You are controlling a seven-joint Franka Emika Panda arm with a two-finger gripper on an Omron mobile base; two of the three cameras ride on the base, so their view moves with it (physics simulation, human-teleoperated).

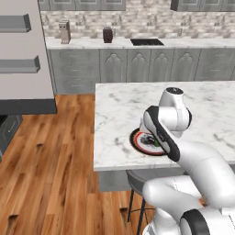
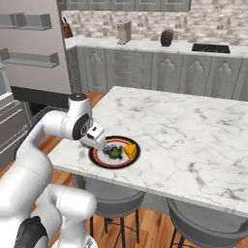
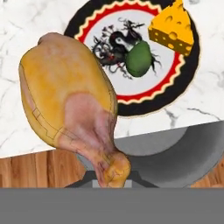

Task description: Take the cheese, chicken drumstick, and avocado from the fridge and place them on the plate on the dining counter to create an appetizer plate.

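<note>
Overhead, a golden-brown chicken drumstick (image 3: 72,103) hangs with its pale bone end clamped in the gripper (image 3: 113,177), just above the near rim of the plate (image 3: 192,74) on the dining counter (image 2: 193,131). The hand view reveals the holed cheese (image 3: 173,29) wedge and the dark green avocado (image 3: 140,57) already on the plate; from the left base view the arm hides most of it.

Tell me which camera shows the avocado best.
The hand view: the avocado lies unobstructed in the plate's white centre, beside the cheese. The right base view shows it as a small dark green blob. In the left base view the arm covers most of the plate, and I cannot make it out.
</note>
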